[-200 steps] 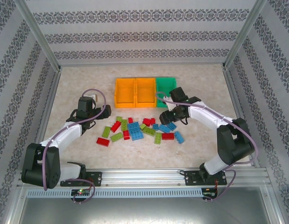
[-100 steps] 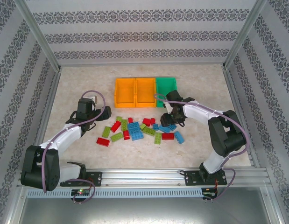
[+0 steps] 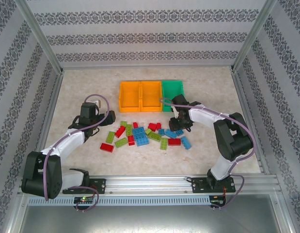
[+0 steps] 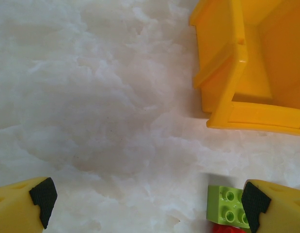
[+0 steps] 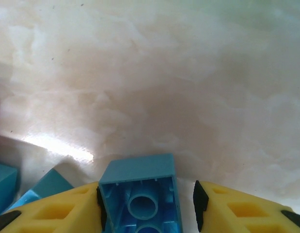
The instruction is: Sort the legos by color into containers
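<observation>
Marbled tabletop [image 3: 82, 82], fenced by patterned walls, carries the containers [image 3: 130, 83] near the middle of its far edge, with the legos [image 3: 140, 136] scattered between them and the near edge. Over the last second the right arm has swung in low over the scatter's right end, and the right fingers [image 5: 57, 211] have narrowed around an upturned light blue brick [image 5: 137, 177]. One pad touches it and the other stands just apart, so there is no firm hold yet. Neighbouring blue bricks [image 5: 43, 187] crowd just beside it and may get nudged on the lift. The left fingers [image 4: 19, 208] hang spread wide and empty beside a lime brick [image 4: 225, 206].
</observation>
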